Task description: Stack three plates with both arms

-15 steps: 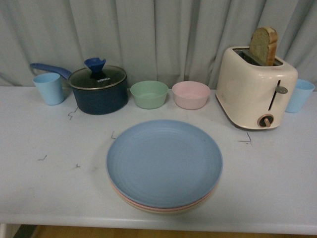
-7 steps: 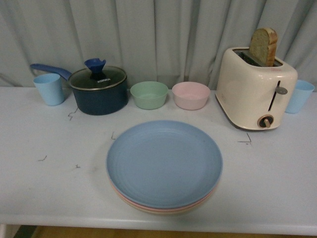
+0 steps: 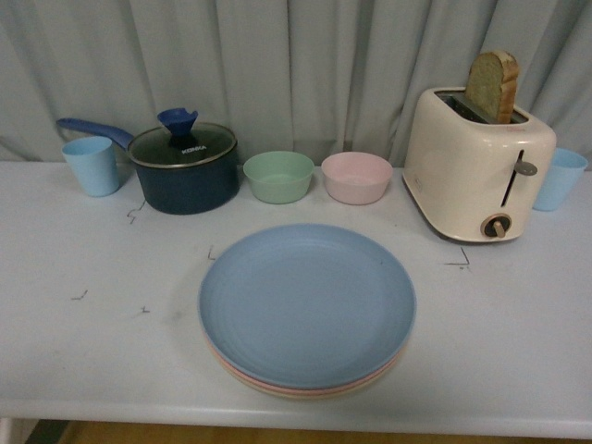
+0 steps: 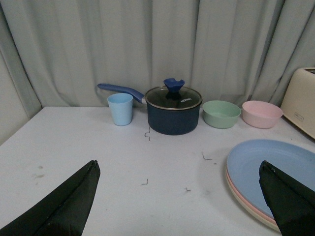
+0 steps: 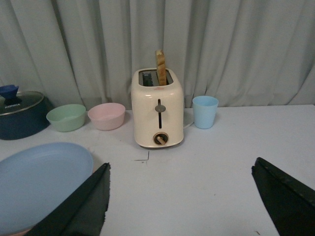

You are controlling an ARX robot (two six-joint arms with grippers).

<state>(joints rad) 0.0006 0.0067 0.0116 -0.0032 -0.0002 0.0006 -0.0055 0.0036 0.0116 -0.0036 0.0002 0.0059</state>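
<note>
The three plates lie stacked at the table's front middle. The light blue plate (image 3: 306, 302) is on top, the pink plate's rim (image 3: 242, 376) shows just under it, and the beige plate's rim (image 3: 310, 395) is at the bottom. The stack also shows in the left wrist view (image 4: 275, 169) and in the right wrist view (image 5: 42, 179). My left gripper (image 4: 179, 196) is open and empty, above bare table left of the stack. My right gripper (image 5: 182, 196) is open and empty, above bare table right of the stack. Neither arm shows in the front view.
Along the back stand a light blue cup (image 3: 92, 165), a dark blue lidded pot (image 3: 183, 166), a green bowl (image 3: 278, 176), a pink bowl (image 3: 357, 177), a cream toaster (image 3: 476, 166) holding a bread slice (image 3: 492, 85), and another blue cup (image 3: 559, 178). A grey curtain hangs behind.
</note>
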